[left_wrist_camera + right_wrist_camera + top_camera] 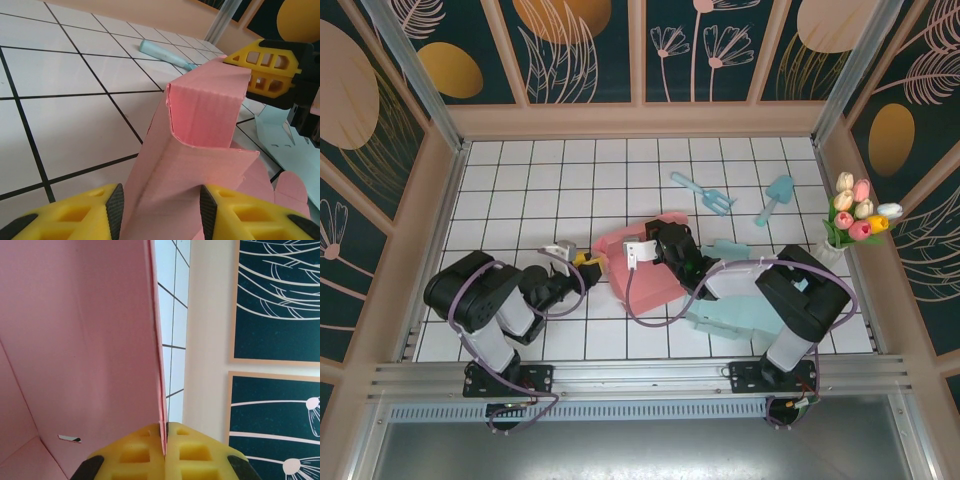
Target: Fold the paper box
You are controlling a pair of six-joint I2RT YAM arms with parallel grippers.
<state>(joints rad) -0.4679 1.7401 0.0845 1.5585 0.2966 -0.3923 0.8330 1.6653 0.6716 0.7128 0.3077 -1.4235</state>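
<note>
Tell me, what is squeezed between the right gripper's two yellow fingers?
A thin wall of the pink paper box. In the right wrist view, the right gripper is pinched shut on that wall's edge, with nothing else between its fingers.

Left tiles (510,190) free; box (642,283) blocks centre, rake (703,192) and vase (833,250) right.

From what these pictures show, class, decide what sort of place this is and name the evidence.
Probably a staged robot test booth: a left arm and right arm bolted to a metal rail, printed floral wall panels, and a white gridded tabletop holding props like tulips.
</note>
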